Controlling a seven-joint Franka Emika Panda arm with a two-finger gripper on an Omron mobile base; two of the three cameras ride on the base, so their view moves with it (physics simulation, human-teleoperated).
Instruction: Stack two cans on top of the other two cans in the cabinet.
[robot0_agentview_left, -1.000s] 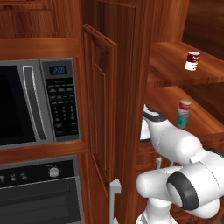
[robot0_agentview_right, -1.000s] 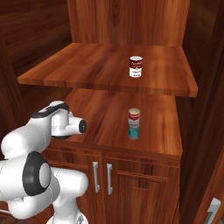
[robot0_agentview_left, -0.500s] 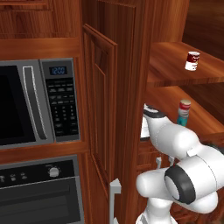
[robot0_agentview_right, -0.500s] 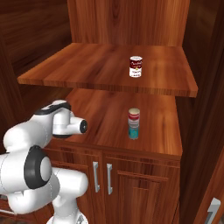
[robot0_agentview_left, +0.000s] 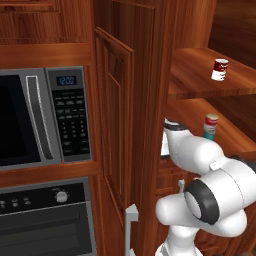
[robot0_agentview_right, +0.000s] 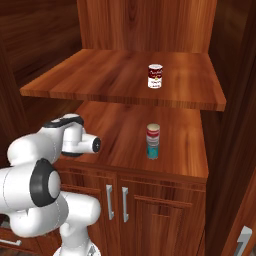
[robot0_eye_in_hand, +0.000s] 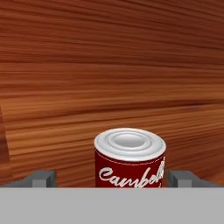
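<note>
In the hand view, a red can (robot0_eye_in_hand: 130, 168) with white script and a pale top stands upright on the wooden shelf. My gripper (robot0_eye_in_hand: 111, 178) is open, with one fingertip (robot0_eye_in_hand: 43, 178) on each side of it and small gaps to the can. On the cabinet's (robot0_agentview_right: 100, 75) upper shelf stands a can that is dark red above and white below (robot0_agentview_right: 155, 76) (robot0_agentview_left: 219, 69). On the lower shelf a red can with a pale top (robot0_agentview_right: 153, 133) (robot0_agentview_left: 211, 121) sits on a teal can (robot0_agentview_right: 152, 150) (robot0_agentview_left: 208, 134).
The cabinet's panelled door (robot0_agentview_left: 117, 115) stands open to the left of my arm. Beyond it are a microwave (robot0_agentview_left: 35, 120) and an oven (robot0_agentview_left: 45, 220). Two lower doors with grey handles (robot0_agentview_right: 116, 202) are below the shelf. The upper shelf overhangs the lower one.
My arm has shifted slightly. The cans on both shelves have stayed in place and the gripper has stayed open.
</note>
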